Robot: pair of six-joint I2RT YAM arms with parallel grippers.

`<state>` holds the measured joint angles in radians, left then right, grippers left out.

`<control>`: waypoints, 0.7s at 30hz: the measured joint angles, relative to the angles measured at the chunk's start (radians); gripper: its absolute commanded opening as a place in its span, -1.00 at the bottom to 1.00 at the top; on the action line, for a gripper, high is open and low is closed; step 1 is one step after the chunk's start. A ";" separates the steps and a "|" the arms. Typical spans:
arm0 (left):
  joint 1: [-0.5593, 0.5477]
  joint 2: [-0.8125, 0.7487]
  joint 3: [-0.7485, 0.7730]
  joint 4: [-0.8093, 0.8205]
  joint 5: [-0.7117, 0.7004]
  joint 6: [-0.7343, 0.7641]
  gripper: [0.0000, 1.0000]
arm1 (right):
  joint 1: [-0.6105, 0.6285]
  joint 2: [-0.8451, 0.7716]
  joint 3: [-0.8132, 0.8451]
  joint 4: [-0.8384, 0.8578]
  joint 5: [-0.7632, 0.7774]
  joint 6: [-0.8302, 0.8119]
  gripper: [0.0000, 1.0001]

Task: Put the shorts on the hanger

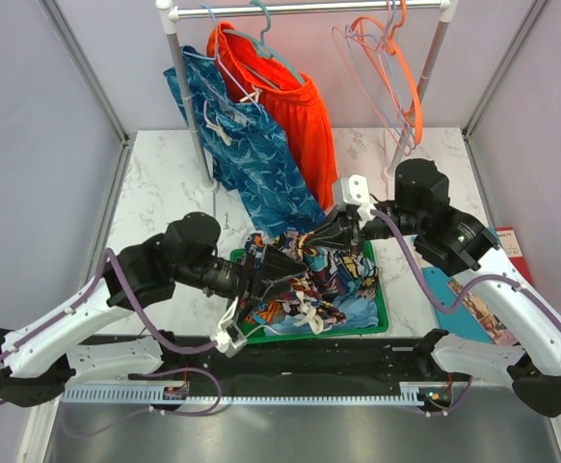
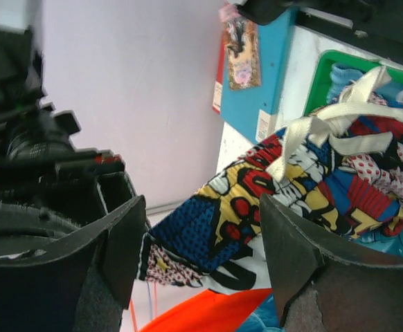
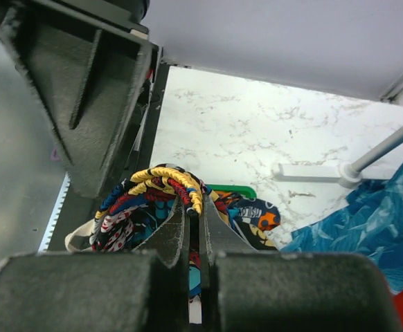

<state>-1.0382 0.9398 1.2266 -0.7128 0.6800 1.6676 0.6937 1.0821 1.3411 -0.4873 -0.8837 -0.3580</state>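
Left gripper (image 2: 201,204) is open: fingers (image 2: 122,242) well apart, the shorts (image 2: 236,214) lying in the gap between them, not pinched. One fabric edge looks to be touching the inner face of the left-side finger, but contact is hard to tell. Right gripper (image 3: 194,207) is closed, clamped on a fold of the shorts at the yellow-and-red waistband edge, with the fabric bunched over its fingertips. In the top view the shorts hang crumpled from the right gripper, high above the green tray (image 1: 382,309) at the near-centre of the marble table (image 1: 165,183). The white drawstring (image 2: 326,117) is loose, looping across the print and trailing toward the tray's near edge. Both arms reach in high above the tray from opposite sides, grippers close to each other. The hanger (image 1: 369,95), pale pink, hangs by its hook on the rail (image 1: 309,8) at the far right end, bunched with the orange hangers (image 1: 411,87) and well apart from the shorts. Blue patterned shorts (image 1: 256,164) and orange shorts (image 1: 295,106) hang on the left half of the rail. A blue board (image 1: 464,299) lies flat on the table just right of the tray.
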 measured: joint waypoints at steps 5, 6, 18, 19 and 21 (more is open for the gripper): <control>-0.065 0.012 -0.006 -0.109 -0.106 0.177 0.57 | 0.016 0.027 -0.034 -0.002 -0.012 0.003 -0.98; -0.072 0.017 -0.006 -0.129 -0.127 0.199 0.58 | 0.019 0.032 -0.040 -0.003 -0.014 0.003 -0.98; -0.141 0.091 -0.028 -0.245 -0.430 0.297 0.29 | 0.079 0.111 -0.064 -0.050 0.006 -0.031 -0.96; -0.147 0.098 -0.028 -0.249 -0.453 0.300 0.16 | 0.082 0.120 -0.065 -0.052 0.010 -0.033 -0.96; -0.156 0.109 -0.030 -0.259 -0.488 0.304 -0.01 | 0.087 0.139 -0.066 -0.056 0.015 -0.042 -1.00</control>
<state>-1.1942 1.0485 1.1969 -0.9714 0.1917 1.9717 0.7811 1.2213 1.2751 -0.5434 -0.8688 -0.3996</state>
